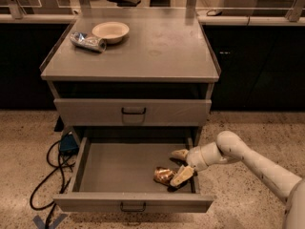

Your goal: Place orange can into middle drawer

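Note:
The orange can [163,175] lies in the tray of the pulled-out middle drawer [119,168], near its right front corner. My gripper [181,165] reaches into the drawer from the right, just right of the can. Its fingers are spread apart, one finger [180,153] behind the can and the other [183,175] beside the can's right end. The gripper is open and the can rests on the tray floor.
A matching grey drawer [133,111] above is closed, showing only its front. On the cabinet top [157,46] stand a cream bowl [110,31] and a silver-blue can [88,41]. Black cables [47,175] and a blue object lie on the floor at left.

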